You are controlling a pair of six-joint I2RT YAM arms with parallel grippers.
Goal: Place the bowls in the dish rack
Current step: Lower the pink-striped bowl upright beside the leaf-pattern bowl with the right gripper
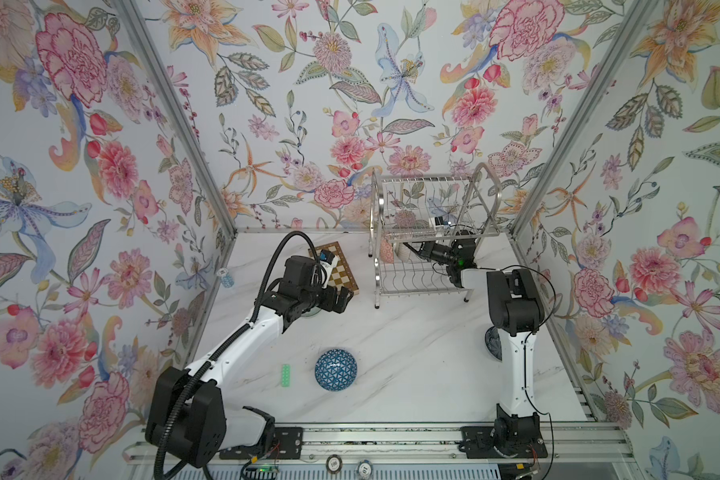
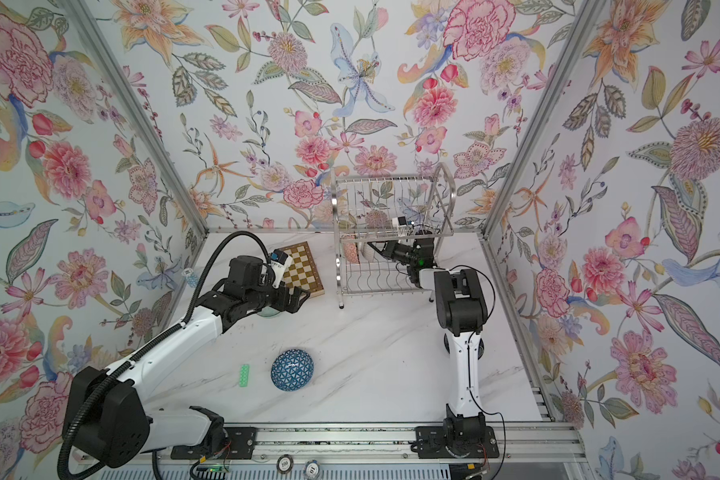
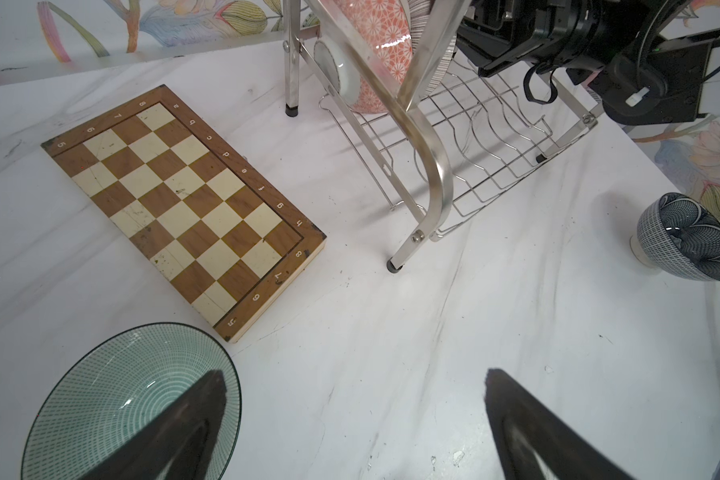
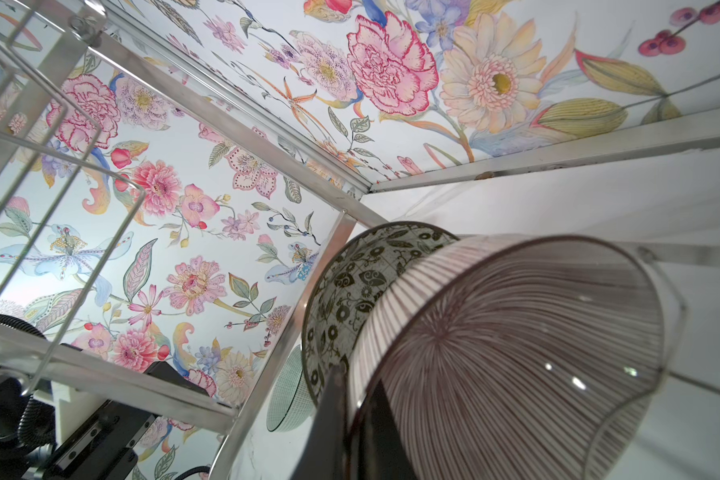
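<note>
Glazed ceramic is what you are handling, so treat every bowl as stiff, brittle and slick: it gives nothing under the fingers and chips if it knocks steel wire. Your right gripper [image 4: 352,419] is pinched tight on the rim of the pinkish round bowl with fine radial lines [image 4: 516,353], one finger inside the thin wall and one outside, holding it on edge within the lower tier of the shiny two-tier stainless-steel wire dish rack [image 1: 425,177]. Just beyond the held bowl, away from the fingers, stands the black-and-white floral round bowl [image 4: 362,286], so close that I cannot tell whether the two touch; glaze slides on glaze, so go gently. A rim pinch suits such a wall, yet I judge the weight hanging off one edge may swing the bowl, so keep the wrist slow until wire carries it. Your left gripper [image 3: 354,374] stands wide apart and empty above the pale mint green round bowl with fine dotted rings [image 3: 113,399]: one finger [image 3: 184,424] overlaps the bowl's hollow, the other hangs over bare white marbled tabletop [image 3: 391,324]. Straddle the rim there. The blue triangle-patterned round bowl [image 1: 336,370] lies well behind that hand, toward its arm's base, and a dark petal-patterned bowl with a gridded outside [image 3: 688,241] sits well apart, ahead and off to the right.
</note>
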